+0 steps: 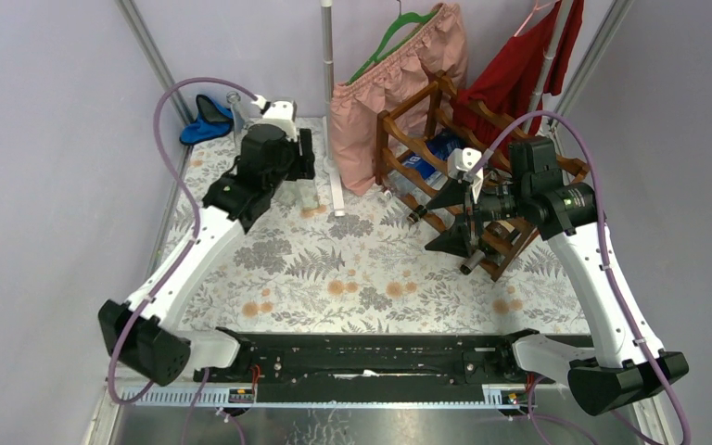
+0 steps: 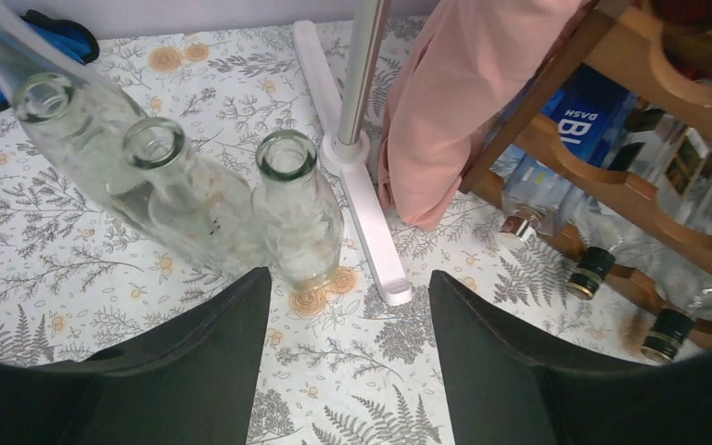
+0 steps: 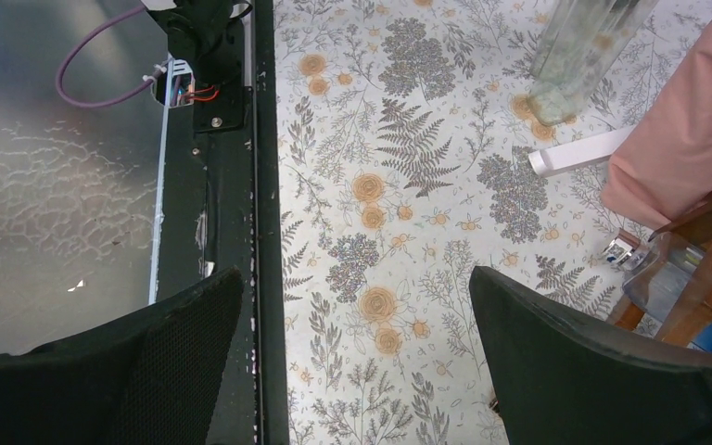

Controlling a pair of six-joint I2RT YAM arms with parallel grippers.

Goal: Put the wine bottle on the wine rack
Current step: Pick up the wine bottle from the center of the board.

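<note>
Clear wine bottle (image 2: 297, 213) upright, neck skyward, before empty left hand (image 2: 348, 278), fingers apart; right hand (image 3: 354, 278) wide.

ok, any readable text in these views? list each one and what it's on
"DASH": small white print on the blue label of a racked bottle in the wine rack.
"BI" or "BL": large white letters below it on the same label, cut off by a rail.
Dark label on the neighbouring bottle: too blurred to read.
Nothing else legible.
</note>
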